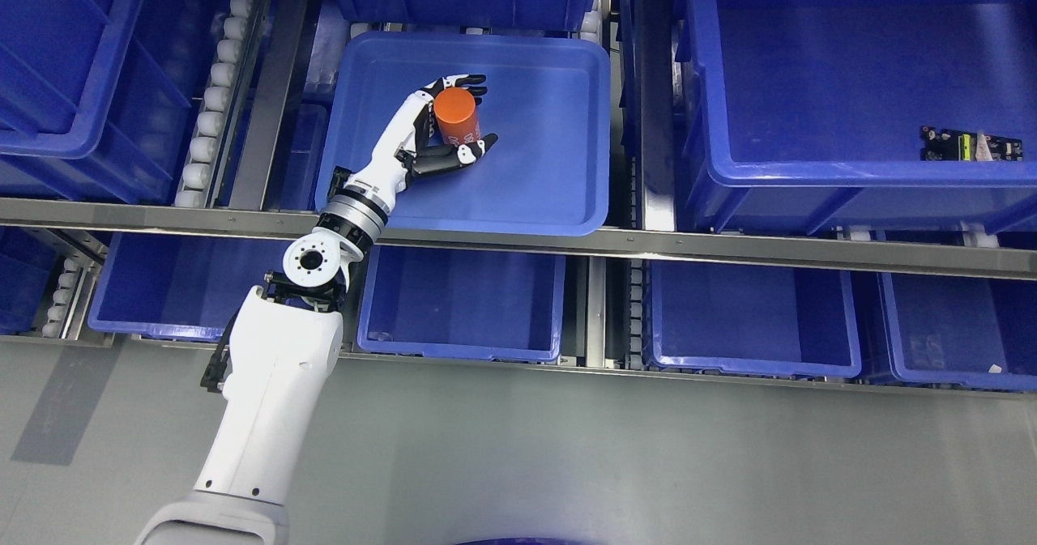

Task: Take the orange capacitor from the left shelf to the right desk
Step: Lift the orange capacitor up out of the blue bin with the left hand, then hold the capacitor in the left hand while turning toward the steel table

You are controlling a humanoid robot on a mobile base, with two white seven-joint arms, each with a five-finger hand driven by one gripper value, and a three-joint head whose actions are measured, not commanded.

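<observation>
The orange capacitor, a short orange cylinder with white print on its side, stands inside a shallow blue bin on the upper shelf level. My left hand reaches in from the lower left, its white and black fingers curled around the far side of the capacitor and its thumb around the near side. The hand is shut on the capacitor. I cannot tell whether the capacitor rests on the bin floor or is lifted. The right arm is out of view.
A metal shelf rail runs across in front of the bin. A large blue bin at the right holds a small black electronic part. Several more blue bins sit on the lower level. Grey floor lies below.
</observation>
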